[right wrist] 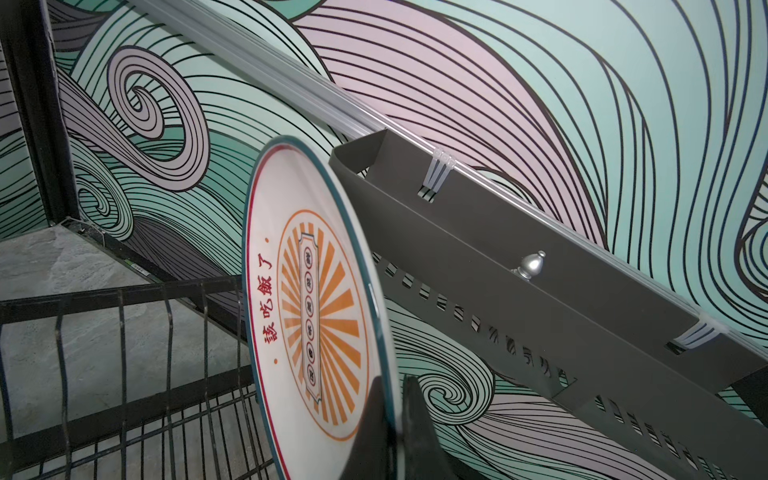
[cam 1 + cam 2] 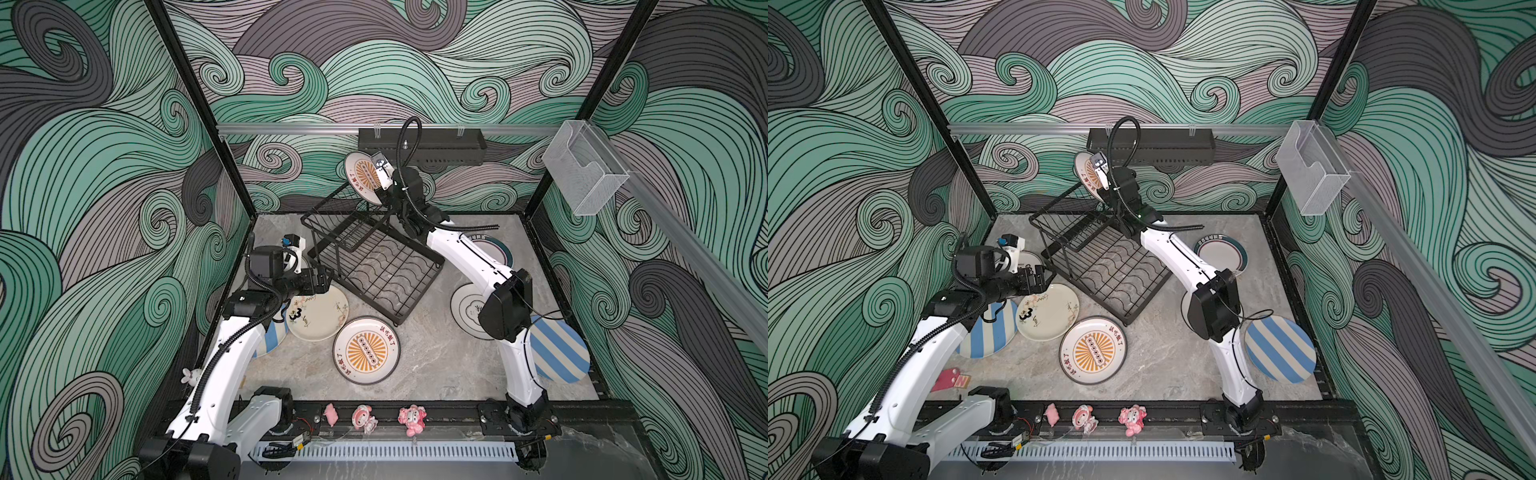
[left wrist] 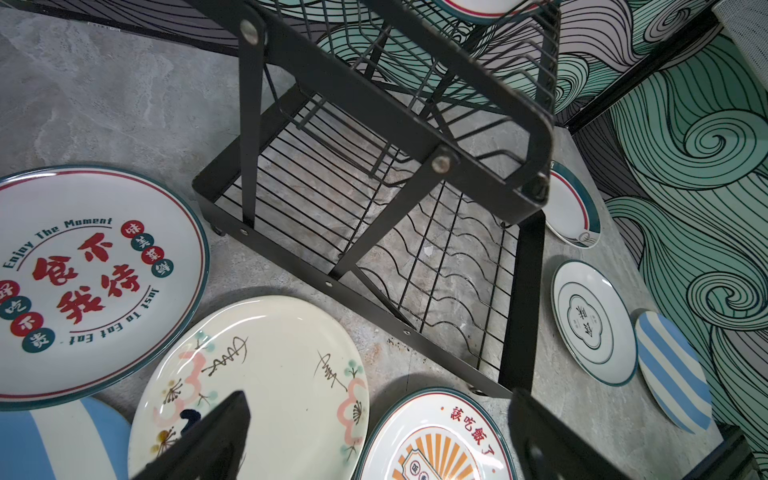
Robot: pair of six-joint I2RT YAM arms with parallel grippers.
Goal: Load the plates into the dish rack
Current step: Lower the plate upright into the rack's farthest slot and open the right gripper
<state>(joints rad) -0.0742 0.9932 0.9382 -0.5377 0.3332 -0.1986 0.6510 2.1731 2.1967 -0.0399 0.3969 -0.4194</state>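
The held sunburst plate (image 2: 360, 176) hung above the back corner of the dish rack (image 2: 365, 304), its upper rim close by the left end of the black trough shelf (image 2: 422, 145) on the back wall. In the right wrist view the plate (image 1: 316, 311) overlapped that shelf (image 1: 540, 299), and whether they touched could not be told. Below the plate the rack's upper basket and wavy grid tray lay open, and a stretch of bare desk (image 2: 436, 365) spread in front of the rack. The right arm (image 2: 469, 258) reached from the front right corner up and back over the rack with its wrist raised, and the right arm's jaws were closed on the plate's lower rim. The plate stood on edge, tilted, with its patterned face toward the left. The left arm (image 2: 224, 365) was bent low at the rack's left side, the left arm's jaws spread wide above the cream plate (image 2: 320, 316). Another sunburst plate (image 2: 365, 351) lay flat just in front of the rack, and a striped plate (image 2: 561, 353) lay at the desk's right edge.
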